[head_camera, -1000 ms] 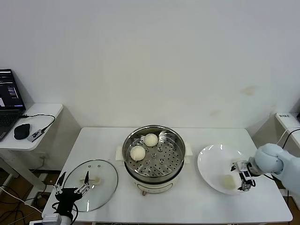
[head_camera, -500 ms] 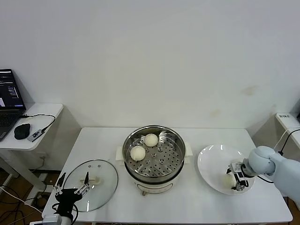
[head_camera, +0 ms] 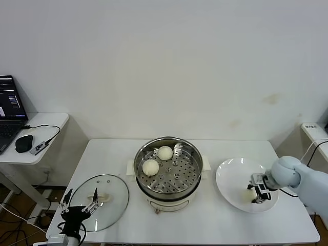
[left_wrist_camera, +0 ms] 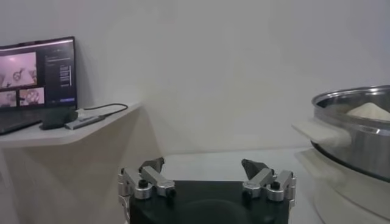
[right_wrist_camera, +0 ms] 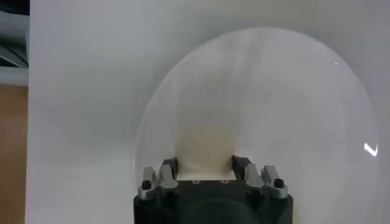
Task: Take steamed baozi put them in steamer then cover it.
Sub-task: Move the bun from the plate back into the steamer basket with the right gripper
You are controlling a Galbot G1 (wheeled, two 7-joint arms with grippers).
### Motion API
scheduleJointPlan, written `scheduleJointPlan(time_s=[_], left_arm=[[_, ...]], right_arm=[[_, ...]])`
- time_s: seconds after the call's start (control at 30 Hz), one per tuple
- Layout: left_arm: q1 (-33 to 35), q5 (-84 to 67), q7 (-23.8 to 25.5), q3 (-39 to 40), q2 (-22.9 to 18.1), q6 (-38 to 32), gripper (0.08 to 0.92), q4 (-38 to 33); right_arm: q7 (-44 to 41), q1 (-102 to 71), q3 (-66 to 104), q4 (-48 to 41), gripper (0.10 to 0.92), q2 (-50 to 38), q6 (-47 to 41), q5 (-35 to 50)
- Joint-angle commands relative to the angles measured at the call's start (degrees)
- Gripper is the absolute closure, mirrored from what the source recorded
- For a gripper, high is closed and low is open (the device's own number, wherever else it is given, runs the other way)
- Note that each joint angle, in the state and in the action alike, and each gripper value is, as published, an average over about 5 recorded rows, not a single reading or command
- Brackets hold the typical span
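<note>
Right gripper (right_wrist_camera: 206, 165) pinches a steamed baozi (right_wrist_camera: 206, 148) on the white plate (head_camera: 230, 177), lower right. Next: lift it across into the steamer (head_camera: 169, 166). Left gripper (left_wrist_camera: 206, 176) hangs spread, lower left.

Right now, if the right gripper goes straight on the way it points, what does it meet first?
The right gripper points down at the white plate with a baozi between its fingers. It would press that bun first, then the plate under it.

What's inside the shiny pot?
Two baozi sit on the holey tray inside the steamer, toward its left and back. The tray hides whatever lies under it.
</note>
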Motion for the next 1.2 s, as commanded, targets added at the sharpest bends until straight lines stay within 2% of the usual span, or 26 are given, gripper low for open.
scheduleJointPlan(time_s=[0.03, 0.37, 0.7, 0.93, 1.2], left_arm=[[-0.11, -0.05, -0.03, 0.10, 0.09, -0.06, 0.177, 0.32], [-0.66, -0.30, -0.02, 0.47, 0.59, -0.04, 0.177, 0.28], [-0.50, -0.60, -0.02, 0.17, 0.85, -0.10, 0.177, 0.34], [-0.44, -2.88, 0.19, -0.09, 0.67, 0.06, 0.177, 0.22], [0.01, -4.55, 0.49, -0.12, -0.01, -0.20, 0.177, 0.29]], right_arm=[[-2.26, 8.33, -0.93, 0.58, 0.457, -0.98, -0.24, 3.10], [-3.79, 27.56, -6.92, 1.56, 0.451, -0.86, -1.05, 11.00], [-1.10, 50.32, -22.56, 2.74, 0.441, 8.87, -1.63, 18.97], [6.24, 52.68, -28.54, 7.94, 0.432, 17.31, -0.69, 26.30], [8.93, 50.17, -33.64, 12.40, 0.431, 22.42, 4.67, 28.85]])
